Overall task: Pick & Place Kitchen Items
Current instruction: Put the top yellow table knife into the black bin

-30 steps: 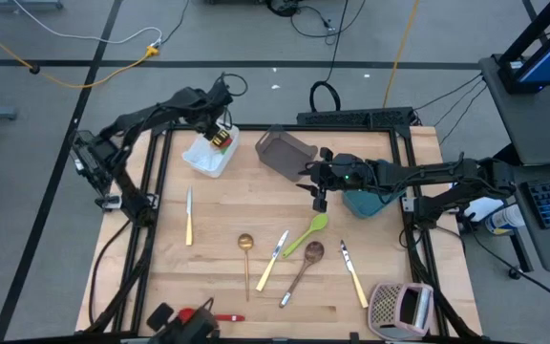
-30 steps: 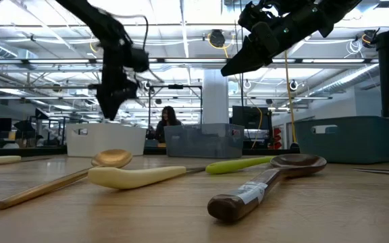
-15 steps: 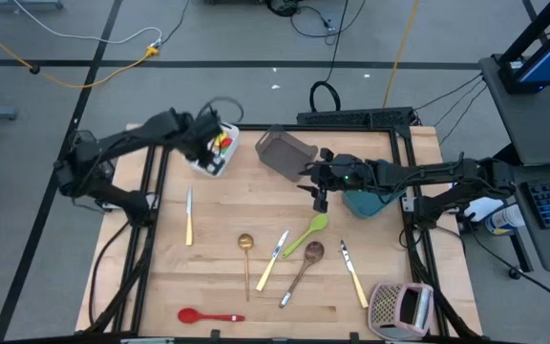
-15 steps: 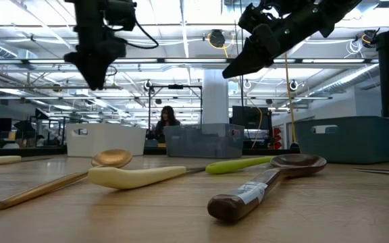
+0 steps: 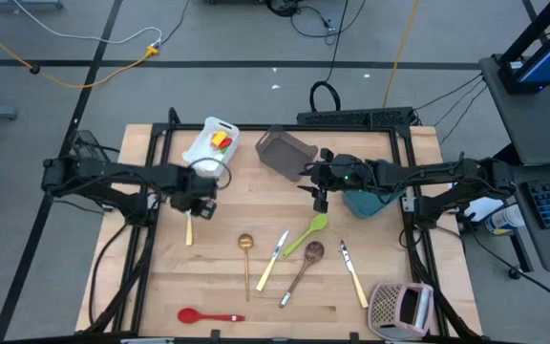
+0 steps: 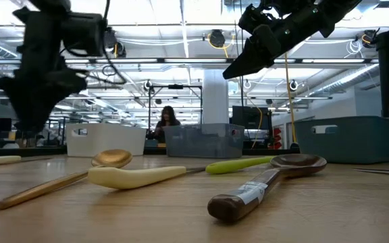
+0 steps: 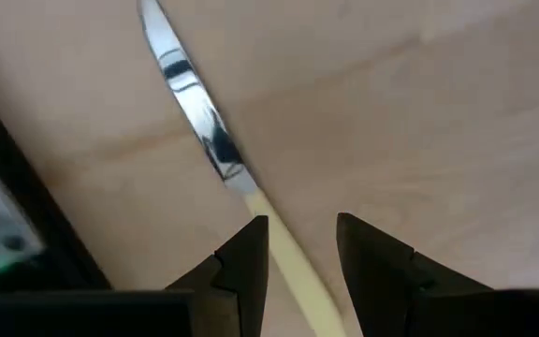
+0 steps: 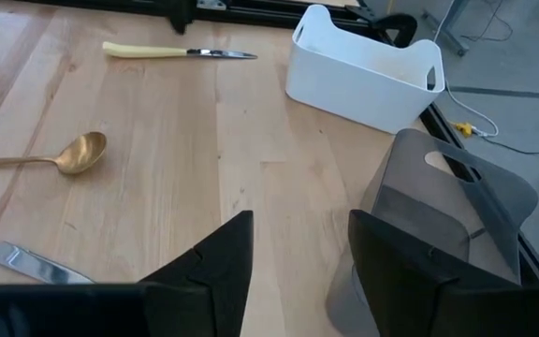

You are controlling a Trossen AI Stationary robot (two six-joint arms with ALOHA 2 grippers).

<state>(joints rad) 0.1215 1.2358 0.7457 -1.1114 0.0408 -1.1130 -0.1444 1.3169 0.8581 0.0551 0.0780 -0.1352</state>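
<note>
The left gripper (image 5: 195,204) has left the white tub (image 5: 210,146) and come down over the cream-handled knife (image 5: 188,216) by the table's left edge; before, it hung over the tub with red and yellow things, and those now lie in the tub. Its jaws are spread, and in the left wrist view the knife's cream handle (image 7: 288,267) runs right between them (the shiny blade points away from the jaws); nothing is pinched. The right gripper (image 5: 319,203) has not moved; it hangs just past the grey tub (image 5: 285,153), jaws apart and empty, with the lime spoon (image 5: 307,233) lying near, below its tips.
</note>
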